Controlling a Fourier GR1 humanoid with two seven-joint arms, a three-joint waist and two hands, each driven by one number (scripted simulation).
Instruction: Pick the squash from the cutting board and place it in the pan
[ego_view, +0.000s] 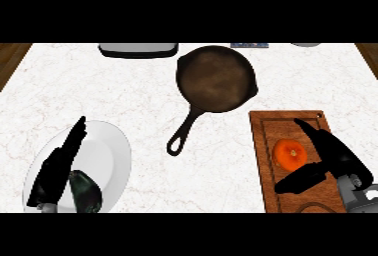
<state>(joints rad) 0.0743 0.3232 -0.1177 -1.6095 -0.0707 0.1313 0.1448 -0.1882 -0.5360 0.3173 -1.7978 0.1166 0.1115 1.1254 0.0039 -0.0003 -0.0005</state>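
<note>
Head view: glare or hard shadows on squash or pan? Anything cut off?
Head view: even light, no glare on the round orange squash on the brown wooden cutting board. Head view: the dark cast-iron pan shows a dull paler patch, no hard shadow on the white marble counter. Head view: the grey-white tray at the top edge is cut off.

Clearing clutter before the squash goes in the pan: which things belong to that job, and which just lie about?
Job: squash, cutting board, pan, right hand.
Lying about: white plate, dark green item on it, tray at far edge, resting left hand.
</note>
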